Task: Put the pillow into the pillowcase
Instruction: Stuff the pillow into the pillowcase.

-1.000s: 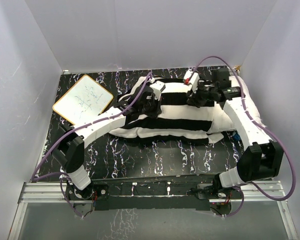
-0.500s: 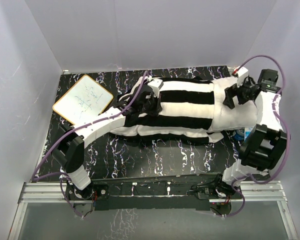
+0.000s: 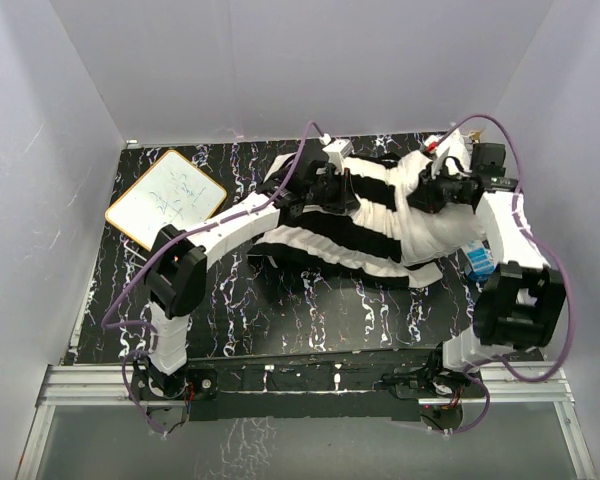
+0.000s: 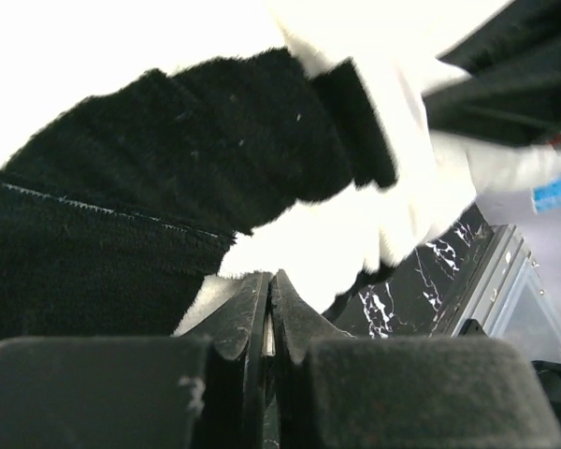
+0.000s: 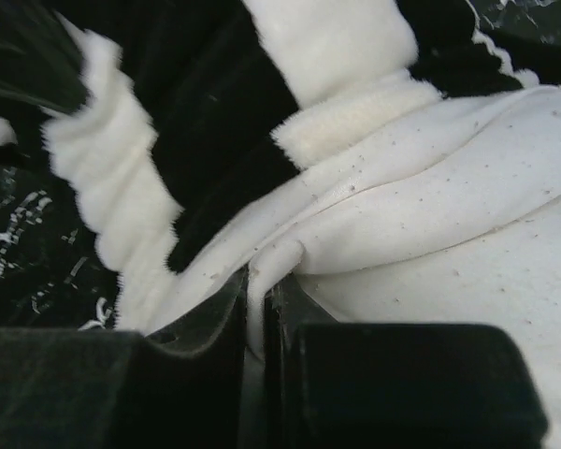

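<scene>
The pillow (image 3: 442,228) lies along the far edge of the table (image 3: 310,310), its long axis running left to right. Its bare white end points toward the far right corner. The striped pillowcase (image 3: 345,228) is bunched in ridges over its left portion, mouth facing right. The left gripper (image 3: 322,187) is clamped on pillowcase cloth. The right gripper (image 5: 255,281) pinches a fold of the pillow. A whiteboard (image 3: 166,198) sits near the far left corner.
</scene>
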Tool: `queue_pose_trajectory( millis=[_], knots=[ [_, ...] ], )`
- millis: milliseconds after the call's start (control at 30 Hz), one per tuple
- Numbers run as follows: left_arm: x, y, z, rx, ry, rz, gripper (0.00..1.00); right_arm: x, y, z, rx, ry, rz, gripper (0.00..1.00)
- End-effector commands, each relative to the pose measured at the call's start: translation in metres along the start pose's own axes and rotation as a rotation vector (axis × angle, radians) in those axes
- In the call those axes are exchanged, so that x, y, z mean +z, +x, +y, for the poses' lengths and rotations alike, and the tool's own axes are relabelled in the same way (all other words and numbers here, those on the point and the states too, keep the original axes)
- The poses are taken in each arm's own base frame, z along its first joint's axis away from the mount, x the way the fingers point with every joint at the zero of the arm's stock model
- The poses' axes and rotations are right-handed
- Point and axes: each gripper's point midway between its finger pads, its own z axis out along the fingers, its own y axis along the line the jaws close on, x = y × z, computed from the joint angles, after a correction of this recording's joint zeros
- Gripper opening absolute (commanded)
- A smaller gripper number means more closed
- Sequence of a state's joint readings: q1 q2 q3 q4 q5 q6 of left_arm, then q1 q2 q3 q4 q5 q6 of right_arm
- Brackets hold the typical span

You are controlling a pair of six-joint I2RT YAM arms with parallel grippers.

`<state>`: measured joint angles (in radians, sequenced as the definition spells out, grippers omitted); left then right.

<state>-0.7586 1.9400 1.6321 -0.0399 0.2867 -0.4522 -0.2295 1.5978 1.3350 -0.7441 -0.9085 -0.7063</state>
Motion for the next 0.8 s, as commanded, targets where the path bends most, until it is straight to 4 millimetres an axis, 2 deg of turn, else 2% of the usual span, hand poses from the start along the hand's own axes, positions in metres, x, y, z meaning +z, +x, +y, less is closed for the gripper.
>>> queue_pose_trajectory(
  millis=[0, 67, 133, 167, 233, 300, 333, 467, 533, 600, 700, 767],
  knots=[
    [0.003, -0.015, -0.06, -0.011, 0.179, -0.029, 0.0, 0.014, -0.051, 0.089, 0.107, -0.223, -0.188, 0.08],
    [0.005, 0.015, -0.033, -0.047, 0.111, 0.018, 0.0, 0.017, -0.04, 0.073, 0.123, -0.128, -0.178, 0.08],
    [-0.004, 0.042, -0.005, -0.085, 0.033, 0.038, 0.0, 0.018, -0.019, 0.056, 0.146, -0.05, -0.138, 0.08],
    [-0.013, 0.054, 0.005, -0.101, -0.004, 0.046, 0.1, 0.016, -0.009, 0.049, 0.147, -0.016, -0.113, 0.08],
    [-0.034, 0.065, 0.018, -0.112, -0.062, 0.036, 0.31, 0.011, 0.01, 0.036, 0.146, 0.042, -0.065, 0.08],
    [-0.055, 0.067, 0.02, -0.106, -0.093, 0.024, 0.46, 0.007, 0.026, 0.032, 0.155, 0.063, -0.026, 0.08],
    [-0.064, 0.066, 0.018, -0.103, -0.097, 0.022, 0.5, 0.006, 0.033, 0.032, 0.153, 0.063, -0.008, 0.08],
    [-0.099, 0.05, 0.011, -0.067, -0.148, 0.001, 0.55, 0.005, 0.044, 0.035, 0.153, 0.057, 0.025, 0.08],
    [-0.117, 0.049, 0.012, -0.038, -0.187, 0.011, 0.56, 0.004, 0.045, 0.035, 0.155, 0.059, 0.024, 0.08],
    [-0.13, 0.063, 0.012, -0.002, -0.242, 0.045, 0.57, 0.004, 0.045, 0.034, 0.161, 0.059, 0.024, 0.08],
    [-0.138, 0.102, 0.014, 0.041, -0.329, 0.102, 0.59, 0.006, 0.045, 0.033, 0.175, 0.047, 0.02, 0.08],
    [-0.139, 0.123, 0.024, 0.049, -0.405, 0.083, 0.59, 0.008, 0.046, 0.033, 0.187, 0.04, 0.019, 0.08]
  ],
)
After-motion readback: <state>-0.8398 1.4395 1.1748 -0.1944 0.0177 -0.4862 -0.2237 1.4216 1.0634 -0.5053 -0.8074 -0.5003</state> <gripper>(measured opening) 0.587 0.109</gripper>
